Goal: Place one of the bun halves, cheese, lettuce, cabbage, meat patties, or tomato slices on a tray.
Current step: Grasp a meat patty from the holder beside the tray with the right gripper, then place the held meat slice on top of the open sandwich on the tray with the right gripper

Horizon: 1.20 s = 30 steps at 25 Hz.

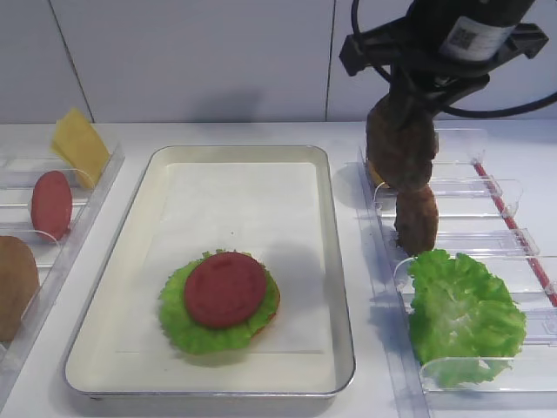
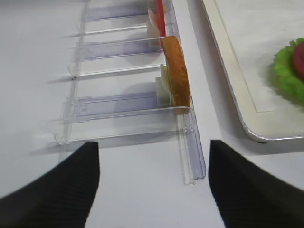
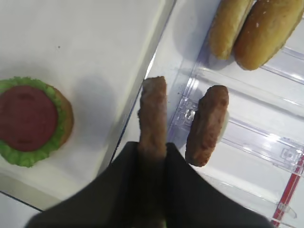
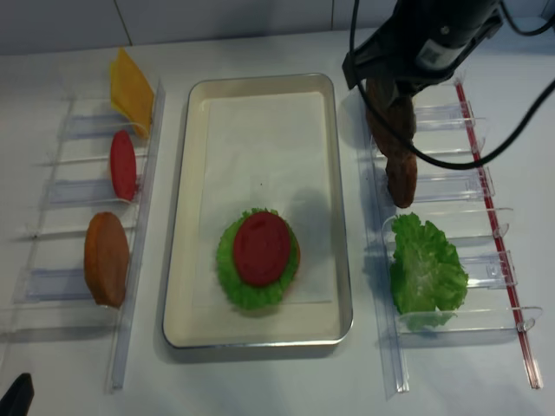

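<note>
A: Right gripper, upper right of the high view: clamped edge-on around one meat patty, lifted above the rack. Second patty stands in its slot just beside.

B: Progress?

A: Tray already carries bun half, lettuce, tomato slice, lower centre. Patty not yet over the tray; carry and release remain.

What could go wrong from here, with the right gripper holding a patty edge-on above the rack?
The right gripper pinches the held meat patty by a thin edge, so it might slip or twist out before reaching the tray. The second patty stands close beside it in the rack, so a sideways swing could knock it over. The stack, tomato slice on lettuce, sits near the tray's front; a tilted release may land off-centre.
</note>
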Tool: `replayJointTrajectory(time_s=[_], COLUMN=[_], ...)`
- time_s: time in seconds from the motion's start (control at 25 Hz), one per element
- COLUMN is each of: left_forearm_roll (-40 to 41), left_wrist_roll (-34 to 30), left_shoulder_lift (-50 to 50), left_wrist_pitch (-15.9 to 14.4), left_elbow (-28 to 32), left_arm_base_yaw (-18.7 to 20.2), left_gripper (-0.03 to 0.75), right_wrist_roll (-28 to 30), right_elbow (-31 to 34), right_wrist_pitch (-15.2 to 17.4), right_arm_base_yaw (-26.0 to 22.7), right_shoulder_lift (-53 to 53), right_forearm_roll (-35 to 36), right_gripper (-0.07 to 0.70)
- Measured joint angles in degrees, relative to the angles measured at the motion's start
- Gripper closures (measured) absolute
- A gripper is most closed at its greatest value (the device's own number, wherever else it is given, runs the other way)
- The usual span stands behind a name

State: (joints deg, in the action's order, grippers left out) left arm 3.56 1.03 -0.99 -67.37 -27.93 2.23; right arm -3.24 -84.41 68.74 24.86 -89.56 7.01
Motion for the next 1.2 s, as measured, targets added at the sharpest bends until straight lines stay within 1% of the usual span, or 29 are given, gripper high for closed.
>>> replayJointTrajectory(time_s=[0.4, 0.56, 0.64, 0.8, 0.88, 1.04, 1.2], left_forearm_roll=[0.00, 0.00, 0.00, 0.00, 0.02, 0.02, 0.12], left_wrist_roll=[0.00, 0.00, 0.00, 0.00, 0.00, 0.00, 0.00], left_shoulder_lift=[0.00, 0.00, 0.00, 0.00, 0.00, 0.00, 0.00], left_wrist_pitch=[0.00, 0.00, 0.00, 0.00, 0.00, 0.00, 0.00], left_elbow=[0.00, 0.00, 0.00, 0.00, 0.00, 0.00, 0.00], left_arm_base_yaw=[0.00, 0.00, 0.00, 0.00, 0.00, 0.00, 0.00], left_gripper=[0.243, 0.243, 0.243, 0.243, 0.243, 0.243, 0.243], right_wrist_roll=[3.24, 8.81, 9.93, 10.99, 12.48, 16.89, 24.42], right_elbow=[0.00, 2.03, 4.49, 10.98, 14.79, 20.27, 24.92], right_wrist_pitch=[1.30, 1.58, 1.16, -2.23, -4.15, -7.39, -9.73], right_arm_base_yaw=[0.00, 0.00, 0.00, 0.00, 0.00, 0.00, 0.00], right_shoulder_lift=[4.10, 5.56, 6.97, 11.13, 13.44, 17.06, 17.92], right_forearm_roll=[6.44, 10.68, 12.26, 13.85, 15.53, 22.22, 31.59], right_gripper=[0.486, 0.486, 0.487, 0.487, 0.487, 0.488, 0.488])
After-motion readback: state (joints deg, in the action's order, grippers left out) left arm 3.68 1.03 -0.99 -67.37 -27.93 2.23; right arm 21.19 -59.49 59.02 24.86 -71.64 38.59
